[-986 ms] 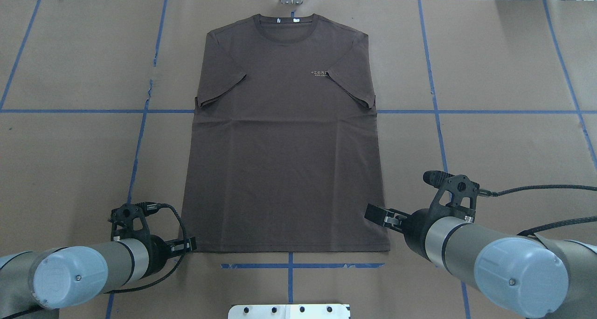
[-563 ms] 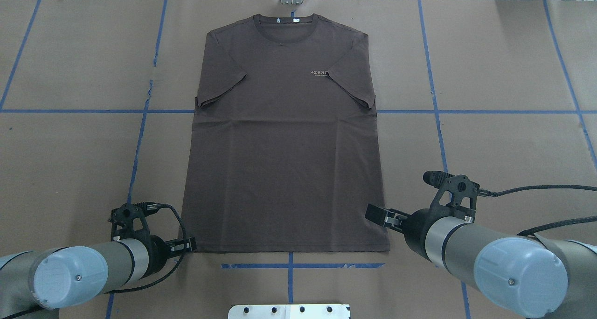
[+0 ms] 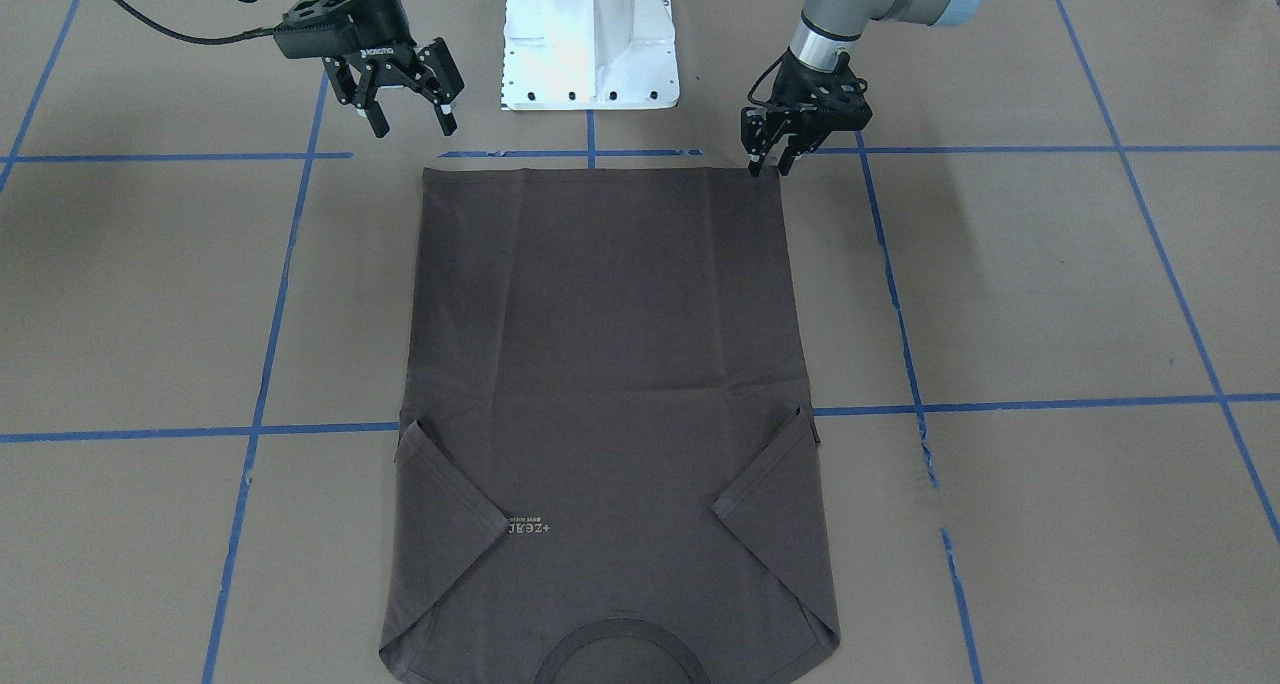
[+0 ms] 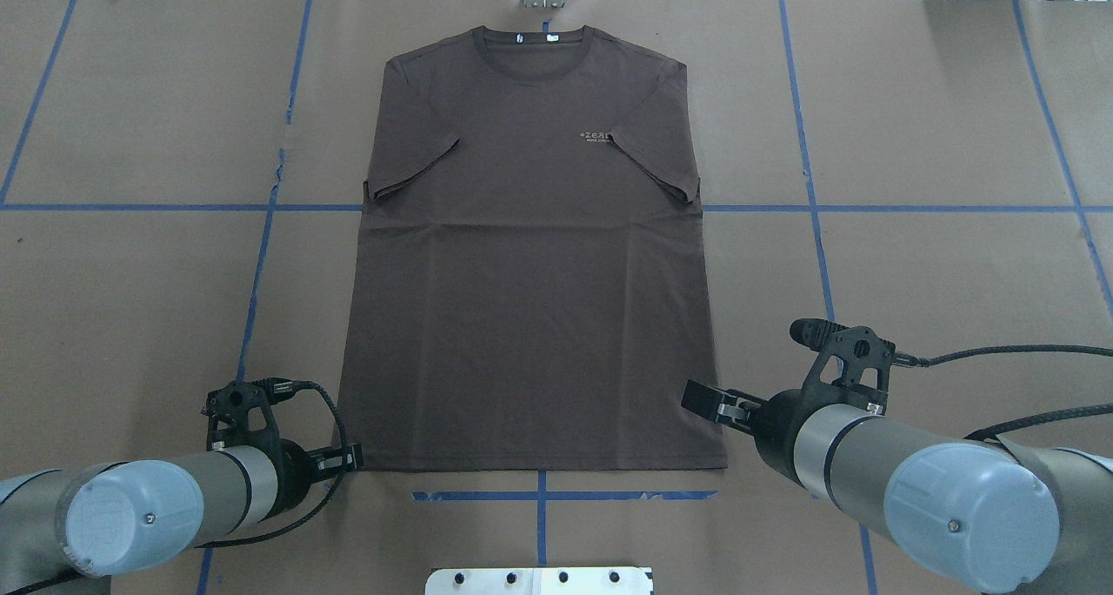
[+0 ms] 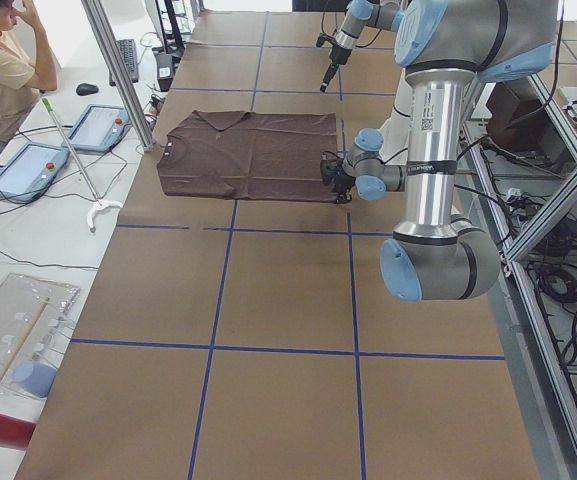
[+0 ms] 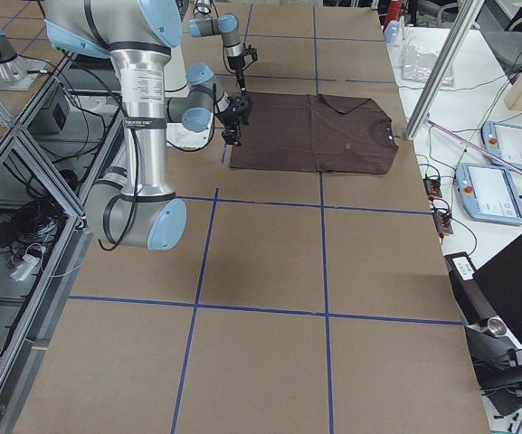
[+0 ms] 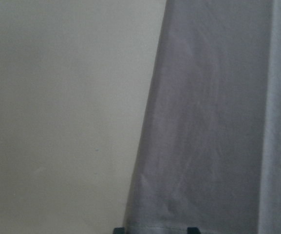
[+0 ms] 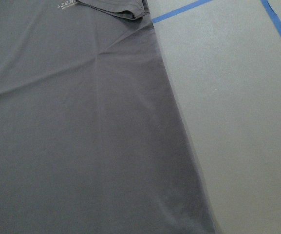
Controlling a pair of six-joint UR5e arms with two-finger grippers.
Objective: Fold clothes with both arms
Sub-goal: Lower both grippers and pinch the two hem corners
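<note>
Mismatch threatens: left end effector [image 3: 767, 171], open, straddles the T-shirt [image 4: 530, 273] at its seven-o'clock hem corner; right end effector [image 3: 413, 126] gapes higher near five o'clock; uneven pinches would skew the fold.

Brown paper covers the table [image 4: 130, 317], crossed by blue tape lines [image 4: 130, 206]. In the left side view, an aluminium post [image 5: 118, 70] stands at ten o'clock, with two tablets [image 5: 23, 170] beside it.

Brown paper-covered table [image 4: 130, 317], blue tape grid lines [image 4: 130, 206], dark brown T-shirt [image 4: 530, 317] lying flat, sleeves folded inward
</note>
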